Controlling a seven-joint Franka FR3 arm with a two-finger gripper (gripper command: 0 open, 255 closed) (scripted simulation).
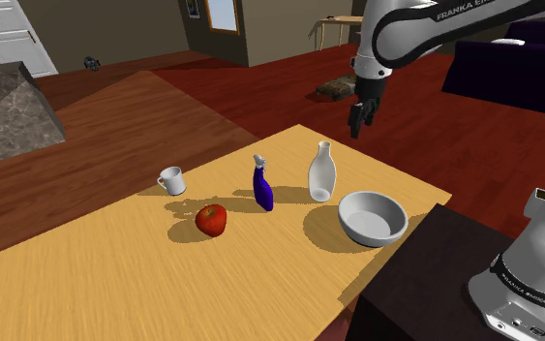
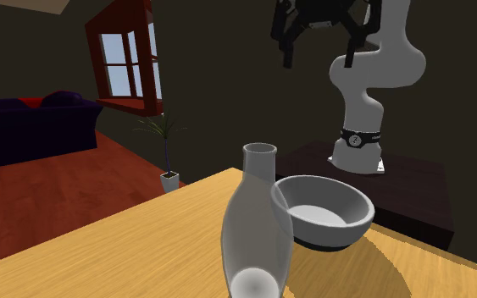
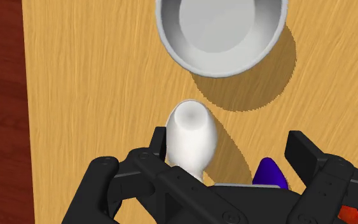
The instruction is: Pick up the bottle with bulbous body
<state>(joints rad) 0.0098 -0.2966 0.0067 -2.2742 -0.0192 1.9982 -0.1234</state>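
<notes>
The bottle (image 1: 321,174) (image 2: 256,229) (image 3: 190,140) stands upright on the table (image 1: 86,281), well below the pincer (image 1: 360,118) (image 2: 319,52) (image 3: 229,147) and under the gap, a little nearer one finger; it is pale, smooth and half see-through, swollen low and tapering to a short open neck. The pincer hangs released, its black fingers wide apart, touching nothing. Just past the bottle sits a round, smooth grey bowl (image 1: 357,232) (image 2: 338,229) (image 3: 171,44); toward the other finger, a slim blue bottle (image 1: 262,187) (image 3: 269,173); farther off, a glossy red apple (image 1: 211,219) and a white mug (image 1: 171,180). The table shows wood grain.
</notes>
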